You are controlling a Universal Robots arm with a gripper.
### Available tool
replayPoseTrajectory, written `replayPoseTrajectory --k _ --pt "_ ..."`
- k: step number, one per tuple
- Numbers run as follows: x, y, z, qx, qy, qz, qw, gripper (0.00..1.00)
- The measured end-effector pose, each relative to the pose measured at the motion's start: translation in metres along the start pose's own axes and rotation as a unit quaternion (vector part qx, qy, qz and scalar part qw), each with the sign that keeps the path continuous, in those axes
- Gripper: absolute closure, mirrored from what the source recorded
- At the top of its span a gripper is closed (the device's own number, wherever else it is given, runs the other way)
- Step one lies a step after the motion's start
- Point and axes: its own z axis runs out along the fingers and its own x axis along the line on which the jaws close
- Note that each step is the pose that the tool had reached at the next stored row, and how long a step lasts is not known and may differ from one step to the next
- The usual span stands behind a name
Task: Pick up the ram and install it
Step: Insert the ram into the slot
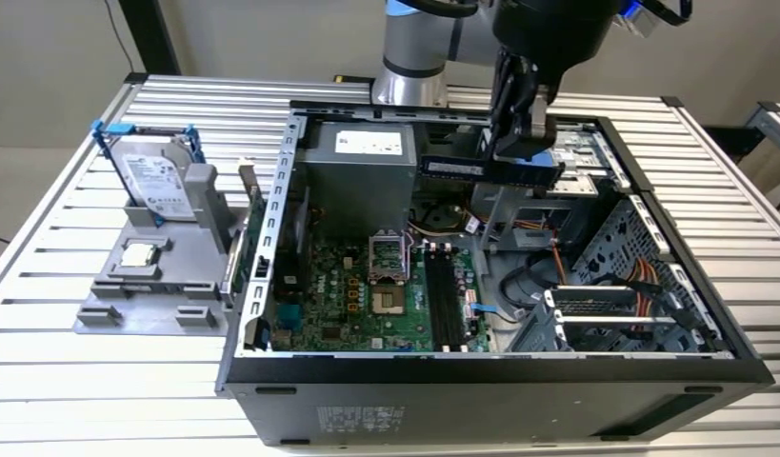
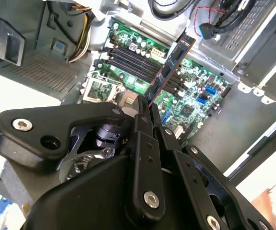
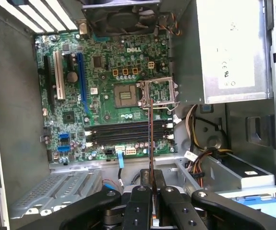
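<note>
The ram [image 1: 472, 168], a long dark circuit stick, clamped between the black fingers of the gripper [image 1: 517, 152], clenched tight on it. Held level in mid-air above the open computer case [image 1: 491, 367], toward the case's far wall, just beside the grey power supply [image 1: 358, 162] and well clear of the green motherboard [image 1: 351, 305] on the case floor.

In the second wrist view, the ram [image 2: 174, 57] jutting out from the gripper [image 2: 147, 109], green board beyond it. In the first wrist view, the ram [image 3: 150, 143] edge-on as a thin line, running from the gripper [image 3: 151, 187] across the black memory slots [image 3: 123, 133] toward the silver processor socket [image 3: 126, 96].

Case lying on its side in the middle of a slatted metal table [image 1: 47, 276]. Near the table's edge at the exterior view's left, a grey holder [image 1: 149, 295] carrying an upright hard drive [image 1: 154, 181] with blue rails and, closer to the near edge, a small square processor chip [image 1: 139, 253].
</note>
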Motion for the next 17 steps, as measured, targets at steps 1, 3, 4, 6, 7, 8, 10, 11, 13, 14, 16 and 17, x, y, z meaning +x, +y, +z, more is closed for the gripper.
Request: replayPoseTrajectory --k 1,3,4,6,7,8,10,11,13,14,16,17 --pt "0.0 0.0 0.0 0.0002 -0.0001 0.006 1.0 1.0" --pt "0.0 0.0 0.0 0.0004 -0.0003 0.015 0.9999 1.0" --pt "0.0 0.0 0.0 0.0005 -0.0003 0.02 0.9998 1.0" --pt "0.0 0.0 0.0 0.0009 -0.0005 0.032 0.9995 1.0" --pt "0.0 0.0 0.0 0.001 -0.0005 0.035 0.9994 1.0" --pt "0.0 0.0 0.0 0.001 -0.0005 0.038 0.9993 1.0" --pt "0.0 0.0 0.0 0.0011 -0.0006 0.042 0.9991 1.0" --pt "0.0 0.0 0.0 0.0012 -0.0006 0.044 0.999 1.0" --pt "0.0 0.0 0.0001 0.0013 -0.0007 0.048 0.9988 1.0" --pt "0.0 0.0 0.0001 0.0013 -0.0007 0.05 0.9987 1.0" --pt "0.0 0.0 0.0001 0.0015 -0.0008 0.055 0.9985 1.0" --pt "0.0 0.0 0.0001 0.0015 -0.0008 0.058 0.9983 1.0"
